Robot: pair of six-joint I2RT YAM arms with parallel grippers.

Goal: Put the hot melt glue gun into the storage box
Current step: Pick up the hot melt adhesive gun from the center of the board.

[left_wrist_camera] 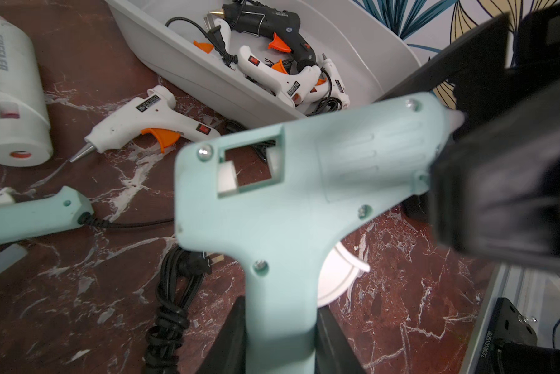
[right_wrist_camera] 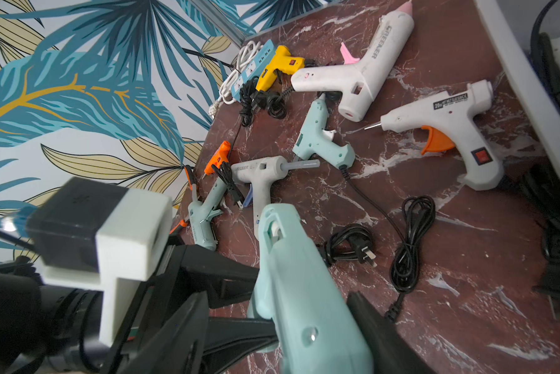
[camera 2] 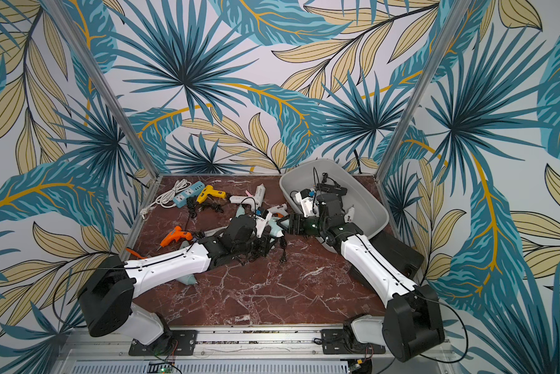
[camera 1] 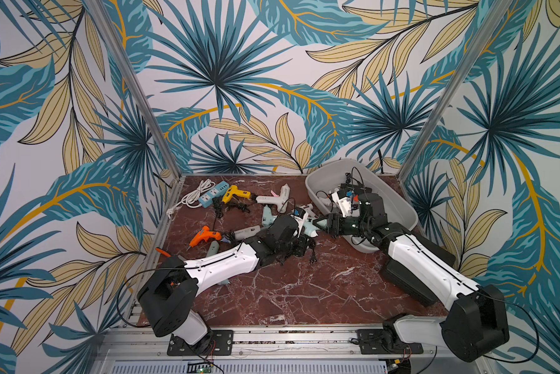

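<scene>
A mint-green hot melt glue gun (left_wrist_camera: 288, 194) is held above the table mid-centre, seen in both top views (camera 1: 307, 223) (camera 2: 273, 227). My left gripper (left_wrist_camera: 280, 311) is shut on its handle, one finger on each side. My right gripper (right_wrist_camera: 278, 296) reaches out from the box side and straddles the gun's barrel (right_wrist_camera: 291, 275), jaws open, with a gap showing on one side. The storage box (camera 1: 398, 207) (camera 2: 370, 207), a light grey tub, stands tilted at the back right. It holds a black glue gun (left_wrist_camera: 272, 29) and white ones.
Loose on the marble table lie a yellow gun (camera 1: 236, 192), a big white gun (camera 1: 273, 198), an orange gun (camera 1: 204, 235), another mint gun (right_wrist_camera: 320, 142), a white gun with an orange trigger (right_wrist_camera: 440, 119), a power strip (camera 1: 212, 191) and coiled cords (right_wrist_camera: 411, 246). A flat black case (camera 1: 408, 281) lies under my right arm.
</scene>
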